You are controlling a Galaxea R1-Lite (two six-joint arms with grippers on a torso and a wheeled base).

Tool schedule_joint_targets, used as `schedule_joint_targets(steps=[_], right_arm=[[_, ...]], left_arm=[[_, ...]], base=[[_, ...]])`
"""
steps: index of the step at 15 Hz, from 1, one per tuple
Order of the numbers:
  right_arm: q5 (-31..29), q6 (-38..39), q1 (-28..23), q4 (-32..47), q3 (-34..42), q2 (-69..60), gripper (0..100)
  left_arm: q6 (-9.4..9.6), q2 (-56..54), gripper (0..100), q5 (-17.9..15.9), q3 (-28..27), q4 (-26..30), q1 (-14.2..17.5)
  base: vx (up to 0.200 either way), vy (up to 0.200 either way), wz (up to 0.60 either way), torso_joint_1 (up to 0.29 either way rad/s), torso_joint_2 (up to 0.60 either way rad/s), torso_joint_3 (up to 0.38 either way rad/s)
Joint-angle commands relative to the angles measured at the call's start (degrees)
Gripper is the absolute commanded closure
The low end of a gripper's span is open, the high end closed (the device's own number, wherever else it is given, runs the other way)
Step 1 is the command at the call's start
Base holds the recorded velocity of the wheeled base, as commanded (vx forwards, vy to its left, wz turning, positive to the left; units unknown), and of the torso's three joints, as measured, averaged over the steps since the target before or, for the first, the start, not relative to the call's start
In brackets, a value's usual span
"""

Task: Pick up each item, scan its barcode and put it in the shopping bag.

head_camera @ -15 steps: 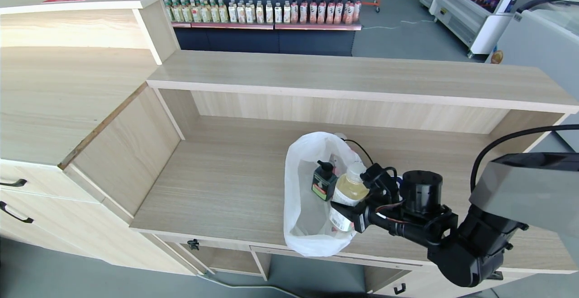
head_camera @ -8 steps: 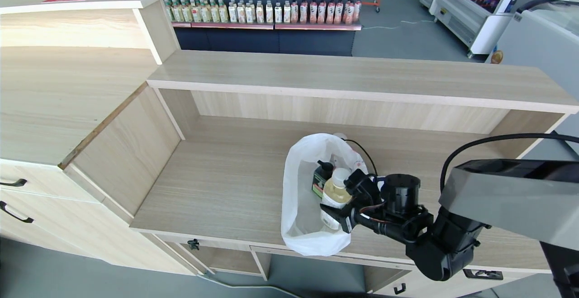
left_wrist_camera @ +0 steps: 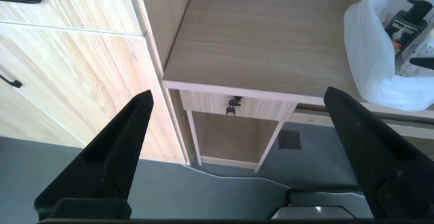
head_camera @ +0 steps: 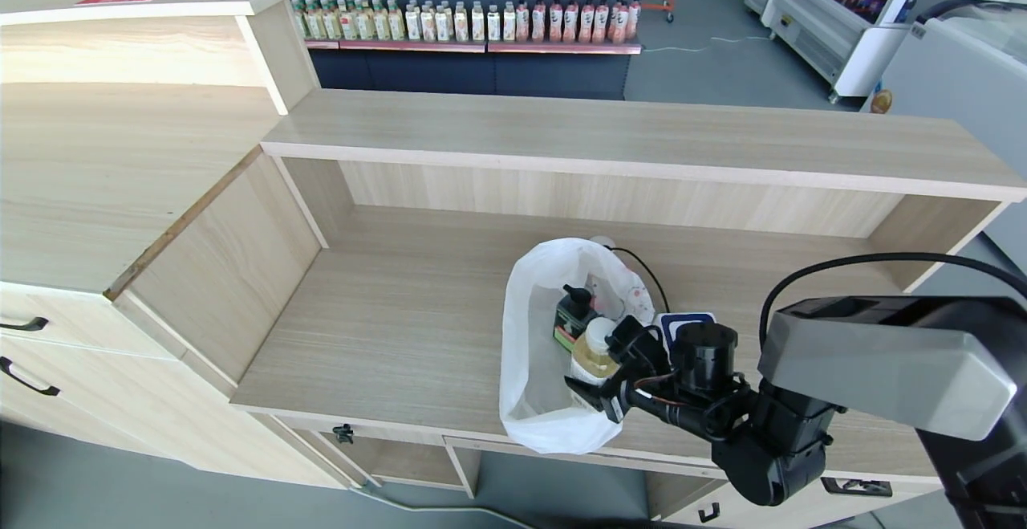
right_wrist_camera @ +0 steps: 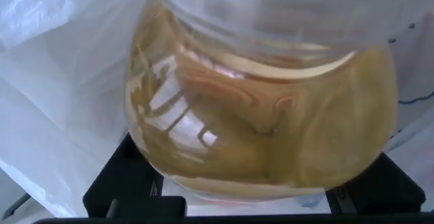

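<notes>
Right gripper (head_camera: 603,362): I see it letting go of the amber bottle (head_camera: 592,350).
Amber bottle: inside the shopping bag (head_camera: 525,328), just near of a pump bottle (head_camera: 571,316).
Left gripper (left_wrist_camera: 237,98): fingers spread wide, empty, on the near side of the counter (head_camera: 385,312).

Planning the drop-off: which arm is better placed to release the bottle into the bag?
Right. The right gripper is opening around the bottle, which sits inside the bag's mouth. The left gripper hangs open in front of the counter, apart from the bag.
</notes>
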Motion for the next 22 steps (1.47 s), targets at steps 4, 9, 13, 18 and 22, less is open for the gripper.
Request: schedule_joint_targets(steps=[4,9,13,18,22], right_arm=[[0.48,11.53,-0.38,1.33,3.10,-7.65,0],[1.01,20.32,-1.52,13.81,7.49,-23.91,0],[0.57,24.45,-3.28,16.27,11.44,-35.16,0],[-0.58,20.93,-14.62,15.83,21.29,-51.68,0],[-9.54,19.35,-26.13,16.36,42.73,-69.52,0]], left_arm=[[-0.02,-0.02,0,0.00,0.01,-0.01,0.02],[-0.02,-0.02,0,0.00,0.01,-0.01,0.02],[-0.02,-0.02,0,0.00,0.01,-0.01,0.02],[-0.02,-0.02,0,0.00,0.01,-0.01,0.02],[-0.02,-0.02,0,0.00,0.01,-0.01,0.02]], base=[[0.000,0.000,0.00,0.000,0.00,0.000],[0.000,0.000,0.00,0.000,0.00,0.000],[0.000,0.000,0.00,0.000,0.00,0.000],[0.000,0.000,0.00,0.000,0.00,0.000],[0.000,0.000,0.00,0.000,0.00,0.000]])
